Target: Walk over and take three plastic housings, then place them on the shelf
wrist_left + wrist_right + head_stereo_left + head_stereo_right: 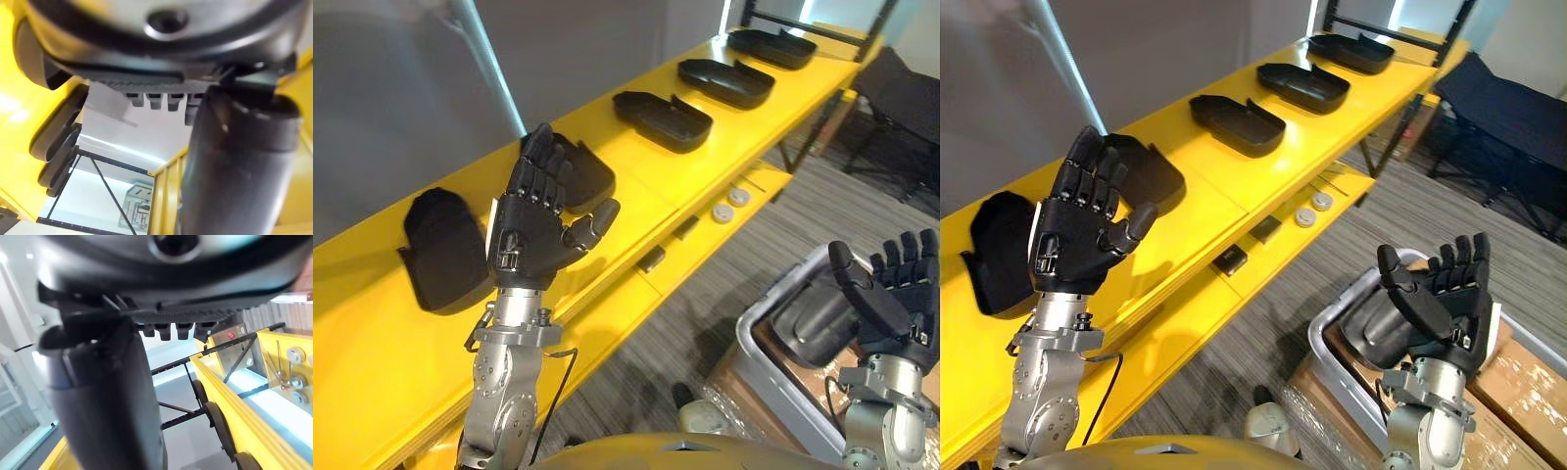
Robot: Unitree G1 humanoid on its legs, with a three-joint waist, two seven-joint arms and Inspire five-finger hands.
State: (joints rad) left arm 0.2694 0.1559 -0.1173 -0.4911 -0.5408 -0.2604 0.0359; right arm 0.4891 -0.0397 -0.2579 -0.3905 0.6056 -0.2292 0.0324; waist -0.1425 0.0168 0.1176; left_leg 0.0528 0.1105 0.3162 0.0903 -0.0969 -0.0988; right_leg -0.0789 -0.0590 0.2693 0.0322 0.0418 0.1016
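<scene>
Five black plastic housings (pixel 663 119) spaced in row along yellow shelf (pixel 641 191) top; sixth housing (pixel 808 318) lying in grey bin (pixel 778 380).

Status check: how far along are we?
Done: five black housings lie along the yellow shelf top. In hand: nothing; left hand and right hand are both open and empty. Left: possibly one dark housing in the grey bin by the right hand.
</scene>
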